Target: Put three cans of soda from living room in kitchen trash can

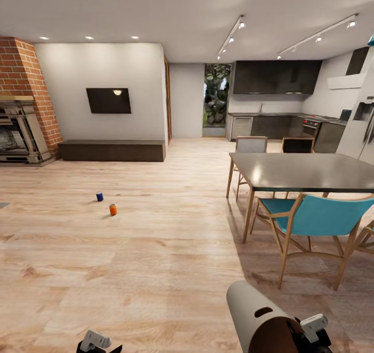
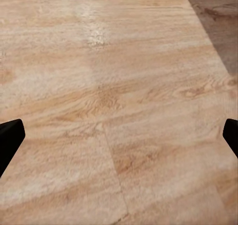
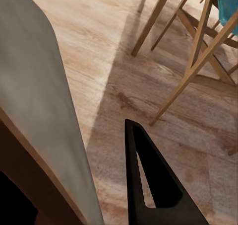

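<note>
Your right gripper (image 1: 304,337) is clamped on the rim of the tash can (image 1: 254,311), which lies tilted at the lower right of the head view with its brown inside and one oval cut-out facing you; in the right wrist view one black finger (image 3: 148,185) sits outside the grey wall (image 3: 44,115) of the bin. Your left gripper (image 1: 98,345) hangs low over bare wooden floor (image 2: 119,111), its jaws spread wide apart with nothing between them, the two tips showing at opposite edges of the left wrist view. Ahead on the floor of the living room stand two cans of soda, a dark blue can (image 1: 99,196) and an orange can (image 1: 112,209), close together and well apart from the bin. Beyond them you see the long bench (image 1: 111,150), the wall TV (image 1: 108,100) and the brick fireplace (image 1: 23,103). To your right stand the dining table (image 1: 306,171) and a blue chair (image 1: 317,218), with the kitchen (image 1: 280,103) behind them.
</note>
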